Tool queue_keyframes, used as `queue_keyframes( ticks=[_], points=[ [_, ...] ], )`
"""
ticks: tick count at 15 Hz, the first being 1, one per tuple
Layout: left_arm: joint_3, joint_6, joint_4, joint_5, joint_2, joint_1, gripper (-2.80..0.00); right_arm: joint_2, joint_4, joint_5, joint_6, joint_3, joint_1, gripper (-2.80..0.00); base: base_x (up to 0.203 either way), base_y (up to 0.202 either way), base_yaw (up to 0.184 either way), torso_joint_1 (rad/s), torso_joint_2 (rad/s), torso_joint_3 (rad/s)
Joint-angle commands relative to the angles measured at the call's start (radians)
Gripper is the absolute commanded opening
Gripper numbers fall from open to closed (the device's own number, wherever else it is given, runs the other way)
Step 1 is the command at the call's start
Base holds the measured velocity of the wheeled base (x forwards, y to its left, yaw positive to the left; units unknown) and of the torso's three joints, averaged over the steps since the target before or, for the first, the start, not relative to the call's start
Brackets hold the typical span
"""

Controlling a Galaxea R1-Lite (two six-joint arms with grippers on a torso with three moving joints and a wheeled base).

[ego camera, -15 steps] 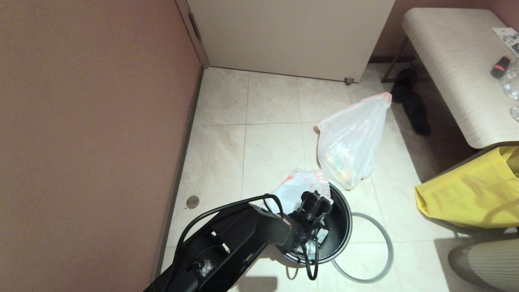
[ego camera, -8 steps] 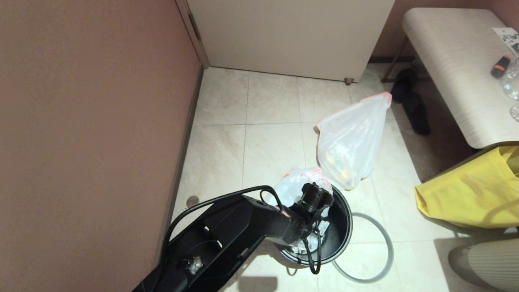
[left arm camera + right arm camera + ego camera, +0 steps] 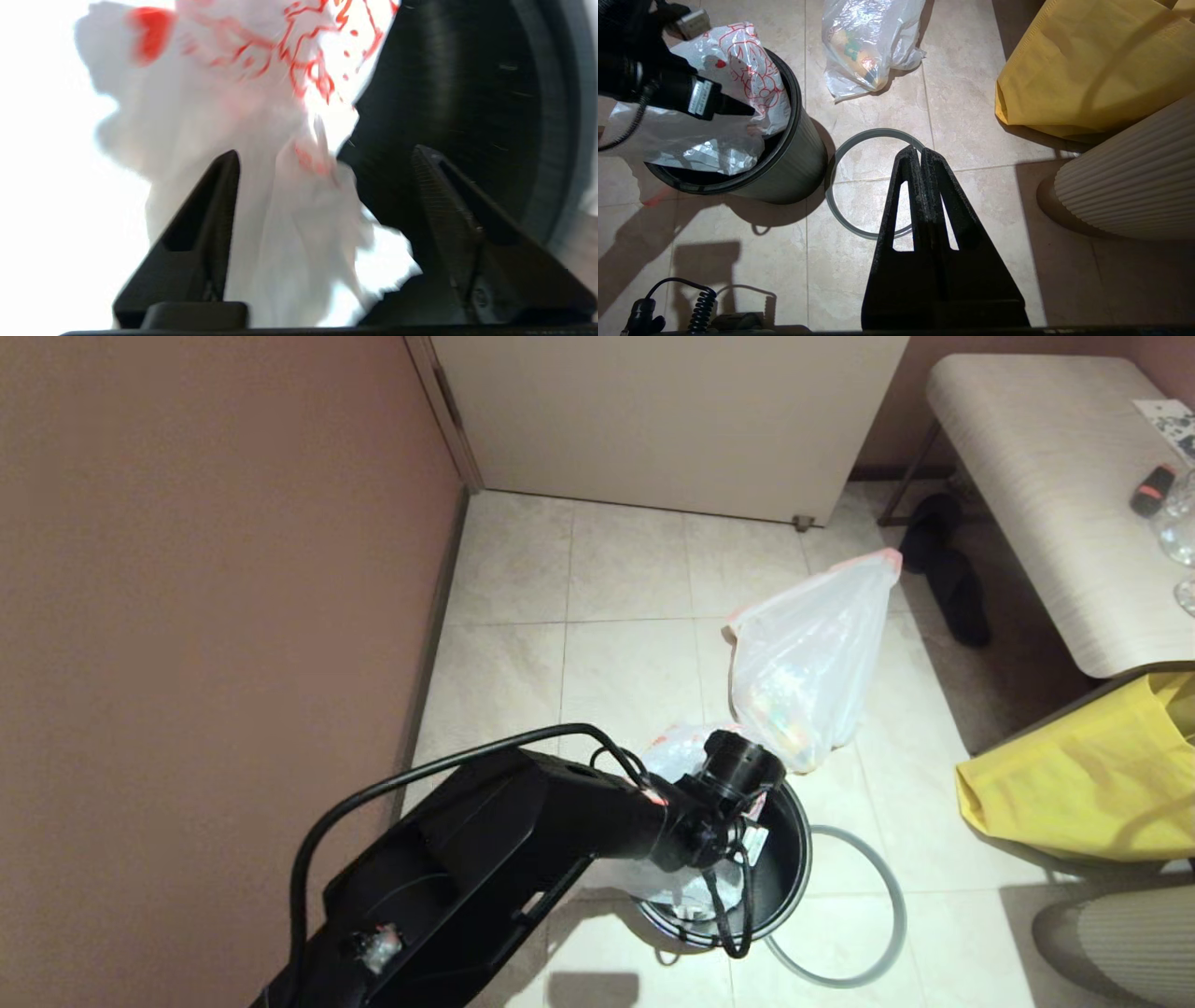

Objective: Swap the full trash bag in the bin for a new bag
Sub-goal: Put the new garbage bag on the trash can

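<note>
The left gripper (image 3: 322,154) hangs over the mouth of the bin (image 3: 789,859), its jaws spread wide and gripping nothing. Loose folds of the new bag (image 3: 243,116), white with red print, lie between the two fingers (image 3: 219,200) and bulge out past them; whether the plastic touches either finger cannot be told. Beyond the farther finger the bin's glossy black inner wall curves away. In the right wrist view the new bag (image 3: 738,79) is stuffed partly into the bin (image 3: 794,154), with much of it crumpled over the rim on the side away from the hoop.

The grey hoop rim (image 3: 892,896) lies flat on the floor tiles (image 3: 625,569), just beside the bin's right flank. The full trash bag (image 3: 808,663) stands on the floor just behind the bin, apart from the left jaws, with colourful rubbish showing through.

The right gripper (image 3: 920,154) hangs above the hoop (image 3: 840,154), jaws pressed together and empty. To its right sit a yellow bag (image 3: 1087,70) and a ribbed cream object (image 3: 1134,186).
</note>
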Motion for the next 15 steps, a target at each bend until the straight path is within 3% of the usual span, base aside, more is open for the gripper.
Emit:
queue_keyframes(
  ticks=[1,5,6,8,11,15],
  points=[
    [0.021,-0.049,0.057,0.002,-0.106,-0.007,0.0,0.001,0.001,0.0,0.001,0.0,0.0,-2.8,0.0,0.0,0.0,0.0,0.0,0.0],
    [0.206,-0.117,0.087,0.0,-0.311,-0.002,0.0,0.001,0.0,0.0,0.0,0.0,0.0,-2.8,0.0,0.0,0.0,0.0,0.0,0.0],
    [0.255,-0.123,0.08,0.0,-0.349,0.005,-2.8,0.001,0.0,0.0,0.001,0.0,0.0,-2.8,0.0,0.0,0.0,0.0,0.0,0.0],
    [0.322,-0.136,0.05,0.002,-0.396,0.055,-2.8,0.001,0.0,0.0,0.001,0.0,0.0,-2.8,0.0,0.0,0.0,0.0,0.0,0.0],
    [0.331,-0.194,0.042,-0.012,-0.387,0.184,-2.8,0.001,0.0,0.0,-0.001,0.0,0.0,-2.8,0.0,0.0,0.0,0.0,0.0,0.0],
    [0.307,-0.209,0.024,-0.1,-0.275,0.369,-2.8,0.001,0.0,0.0,0.001,0.0,0.0,-2.8,0.0,0.0,0.0,0.0,0.0,0.0]
  ],
)
